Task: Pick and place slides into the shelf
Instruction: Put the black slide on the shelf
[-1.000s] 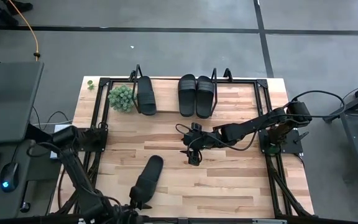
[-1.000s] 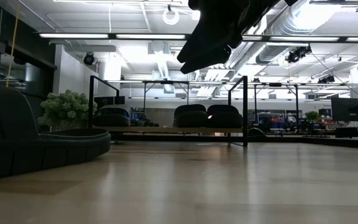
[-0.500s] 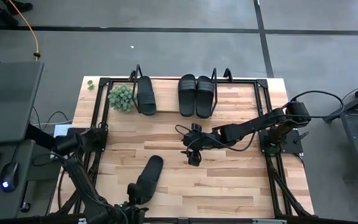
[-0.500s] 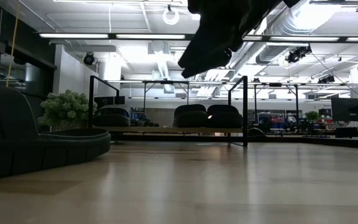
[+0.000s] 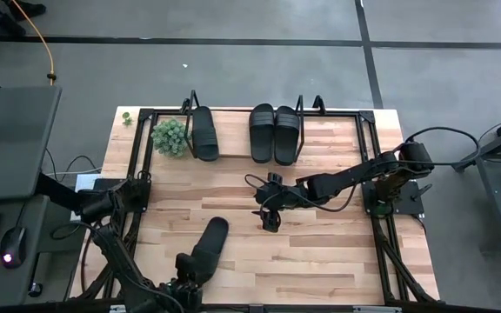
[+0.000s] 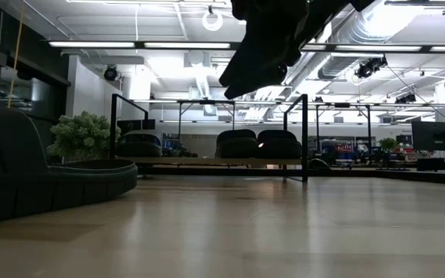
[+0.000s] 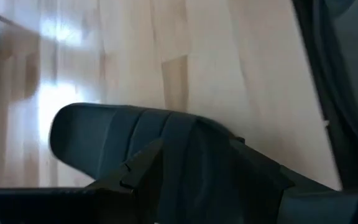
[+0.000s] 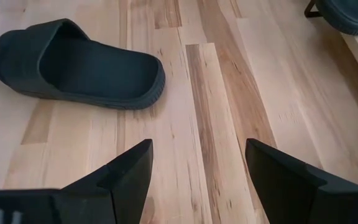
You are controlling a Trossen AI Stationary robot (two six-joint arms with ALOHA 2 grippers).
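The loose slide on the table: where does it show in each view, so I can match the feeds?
High: slide low centre-left, off the shelf.
Low: big dark form at the left edge.
Left wrist: fills the lower middle, between the left pincer fingers.
Right wrist: upper left, lying flat.
Shared landmark: the light wood tabletop under it.
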